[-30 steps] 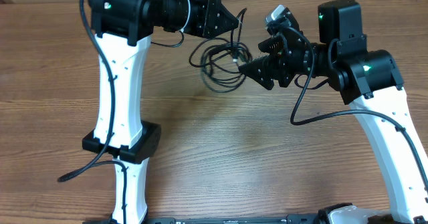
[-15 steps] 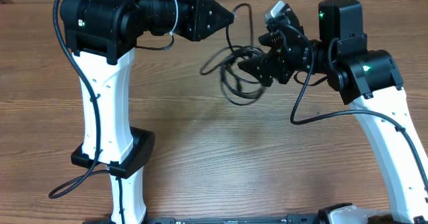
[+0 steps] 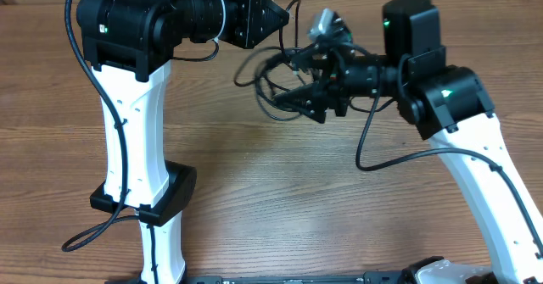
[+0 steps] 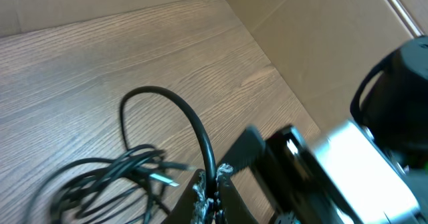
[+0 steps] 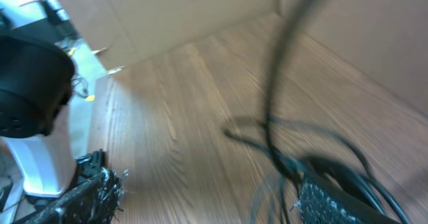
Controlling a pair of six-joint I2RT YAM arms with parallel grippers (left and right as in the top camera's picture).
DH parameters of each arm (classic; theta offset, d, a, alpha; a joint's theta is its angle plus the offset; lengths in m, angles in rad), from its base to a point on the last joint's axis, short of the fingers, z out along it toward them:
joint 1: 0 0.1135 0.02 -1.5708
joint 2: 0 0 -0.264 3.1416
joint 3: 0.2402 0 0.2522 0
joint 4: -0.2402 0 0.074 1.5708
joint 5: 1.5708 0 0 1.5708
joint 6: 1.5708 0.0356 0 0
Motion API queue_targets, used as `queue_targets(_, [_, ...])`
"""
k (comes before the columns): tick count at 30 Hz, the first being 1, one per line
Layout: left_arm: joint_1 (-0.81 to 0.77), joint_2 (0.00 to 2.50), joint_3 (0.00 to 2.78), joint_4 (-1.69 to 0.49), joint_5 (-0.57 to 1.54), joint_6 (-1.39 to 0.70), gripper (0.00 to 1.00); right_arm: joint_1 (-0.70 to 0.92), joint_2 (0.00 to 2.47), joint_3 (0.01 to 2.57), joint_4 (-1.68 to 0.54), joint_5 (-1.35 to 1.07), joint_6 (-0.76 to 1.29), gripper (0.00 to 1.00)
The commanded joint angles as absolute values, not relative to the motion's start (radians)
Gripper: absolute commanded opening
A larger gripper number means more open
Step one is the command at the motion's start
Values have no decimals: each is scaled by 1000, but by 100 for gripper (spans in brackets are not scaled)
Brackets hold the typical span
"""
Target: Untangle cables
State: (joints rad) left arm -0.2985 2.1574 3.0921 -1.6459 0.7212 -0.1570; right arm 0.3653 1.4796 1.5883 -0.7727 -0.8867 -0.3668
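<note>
The cables (image 3: 261, 89) are a tangle of thin black cords hanging high above the wooden table, between my two grippers. My left gripper (image 3: 285, 17) is shut on one strand. In the left wrist view that strand (image 4: 200, 134) arches up from the pinched jaws (image 4: 212, 184), and the rest of the tangle (image 4: 100, 177), with a silver plug (image 4: 164, 178), hangs below left. My right gripper (image 3: 297, 79) is open and pushed into the tangle from the right. In the right wrist view the blurred cords (image 5: 281, 160) run beside the right finger (image 5: 334, 197), and the gripper (image 5: 214, 197) grips nothing.
Brown cardboard walls (image 4: 321, 43) border the table's far side. The left arm's white column (image 3: 136, 123) stands at the left and the right arm's white link (image 3: 484, 174) at the right. Thick black robot leads (image 3: 93, 225) trail by the bases.
The left arm rose and swung, lifting the tangle by its strand. The right gripper moved left into the tangle and opened slightly wider; the tangle shifted left.
</note>
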Motion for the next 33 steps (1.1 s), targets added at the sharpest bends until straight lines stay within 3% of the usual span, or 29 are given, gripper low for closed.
queue_targets(1, [-290,2131,3111,-1637,725,-165,4,408,1472,1590,-740,-910,-368,79])
queue_targets(3, [-290,2131,3111,-1637,726,-165,4,419,1472,1590,-727,-905,-368,17])
queue_targets(4, [-290,2131,3111,-1638,726,-165,4,420,1472,1590,-726,-898,-368,4])
queue_targets(16, [-290,2131,3111,-1645,726,-165,4,419,1472,1590,-727,-824,-367,4])
queue_targets(17, [-290,2131,3111,-1645,726,-165,4,419,1472,1590,-727,-799,-367,7])
queue_targets(18, [-290,2131,3111,-1645,726,-165,4,419,1472,1590,-727,-771,-363,30])
queue_targets(19, [-290,2131,3111,-1645,726,-165,4,418,1472,1590,-727,-744,-353,85])
queue_targets(20, [-290,2131,3111,-1645,726,-165,4,418,1472,1590,-725,-712,-338,100])
queue_targets(33, [-290,2131,3111,-1607,730,-182,4,418,1472,1590,-598,-661,-341,98])
